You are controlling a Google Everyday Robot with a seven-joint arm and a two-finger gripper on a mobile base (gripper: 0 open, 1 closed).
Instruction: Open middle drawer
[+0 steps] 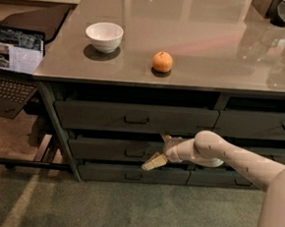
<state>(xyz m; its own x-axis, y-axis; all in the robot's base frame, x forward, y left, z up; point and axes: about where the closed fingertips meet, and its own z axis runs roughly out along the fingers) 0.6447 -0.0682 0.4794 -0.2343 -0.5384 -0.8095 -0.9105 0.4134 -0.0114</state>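
The middle drawer (105, 149) is a dark grey-green front under the counter, between a taller top drawer (98, 115) and a thin bottom drawer (108, 172). It has a small dark bar handle (134, 154) and looks closed or nearly so. My gripper (159, 150) reaches in from the right on a white arm (227, 159). It sits in front of the drawer's right part, just right of the handle. It is open, with one finger pointing up (166, 137) and one pointing down-left (153, 162), and it holds nothing.
On the grey counter (211, 57) stand a white bowl (104, 36) and an orange (162, 62). A laptop (13, 61) sits on a low stand at left. More drawers (260, 125) lie to the right. Carpet floor lies below.
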